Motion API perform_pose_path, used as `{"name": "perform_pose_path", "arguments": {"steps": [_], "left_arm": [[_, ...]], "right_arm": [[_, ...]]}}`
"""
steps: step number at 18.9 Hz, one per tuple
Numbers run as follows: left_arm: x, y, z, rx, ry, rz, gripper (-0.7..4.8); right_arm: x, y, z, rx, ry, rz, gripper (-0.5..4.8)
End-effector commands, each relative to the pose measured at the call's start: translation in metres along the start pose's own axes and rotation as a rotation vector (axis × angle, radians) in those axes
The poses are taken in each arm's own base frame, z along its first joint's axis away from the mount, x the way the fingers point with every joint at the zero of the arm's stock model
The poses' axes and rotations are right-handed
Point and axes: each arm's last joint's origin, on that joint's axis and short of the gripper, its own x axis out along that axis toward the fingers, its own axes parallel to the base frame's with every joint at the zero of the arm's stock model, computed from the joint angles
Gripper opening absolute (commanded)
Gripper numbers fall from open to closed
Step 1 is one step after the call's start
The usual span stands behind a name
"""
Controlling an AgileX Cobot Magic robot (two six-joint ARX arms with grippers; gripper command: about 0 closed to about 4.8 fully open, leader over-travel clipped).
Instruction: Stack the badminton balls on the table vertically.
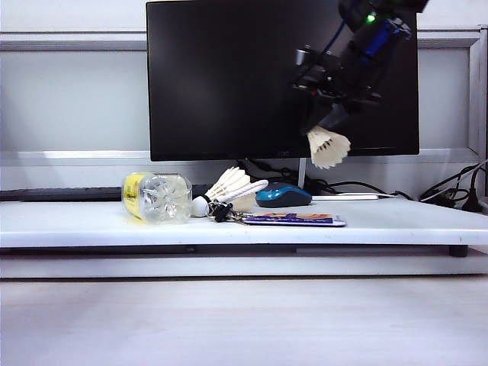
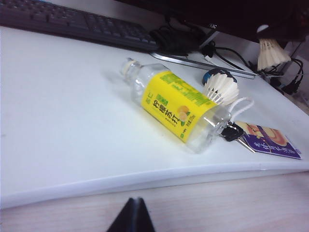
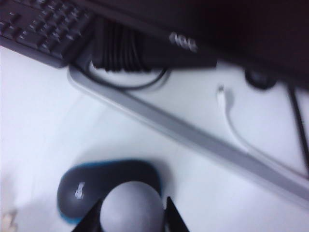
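One badminton ball (image 1: 329,147) hangs in mid-air in front of the black monitor (image 1: 229,76), its feather skirt flaring downward, pinched by the right gripper (image 1: 324,126) high on the right of the exterior view. From the right wrist camera, the ball's rounded cork tip (image 3: 131,209) sits squarely between the two dark fingers, which are clenched on it, with a blue-and-black mouse (image 3: 91,186) directly below. The second badminton ball (image 1: 229,189) lies on its side on the white table (image 1: 76,225), cork tip toward the clear bottle (image 1: 158,197) with the yellow label and feathers pointing toward the mouse. A white cord with keys (image 1: 223,211) and a flat card (image 1: 293,219) rest just in front of it.

The left gripper (image 2: 131,218) shows only as a dark tip low in its own wrist view, near the table's front edge and well apart from the objects; it is closed and empty.

The risks appear plain. The resting ball lies tipped over, not upright, so a carried ball lowered onto it would likely meet sloping feathers and roll off. The bottle, touching or nearly touching the lying ball, may roll if nudged and push the target aside. A grip on a rounded cork could slip, and the cord beneath could snag a descending finger.
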Motion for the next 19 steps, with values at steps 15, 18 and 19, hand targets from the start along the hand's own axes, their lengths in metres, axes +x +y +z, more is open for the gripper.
{"name": "perform_pose_path", "arguments": {"steps": [15,18,19], "left_arm": [[0.000,0.000,-0.002,-0.003,0.020,-0.011,-0.05],[0.000,0.000,-0.002,-0.006,0.021,-0.011,-0.05],[0.000,0.000,-0.002,-0.006,0.021,-0.011,-0.05]], "right_arm": [[-0.078,0.011,-0.095,0.014,-0.713,-0.155,1.13],[-0.068,0.013,-0.147,0.036,-0.720,-0.216,1.13],[-0.065,0.013,-0.160,0.042,-0.725,-0.234,1.13]]}}
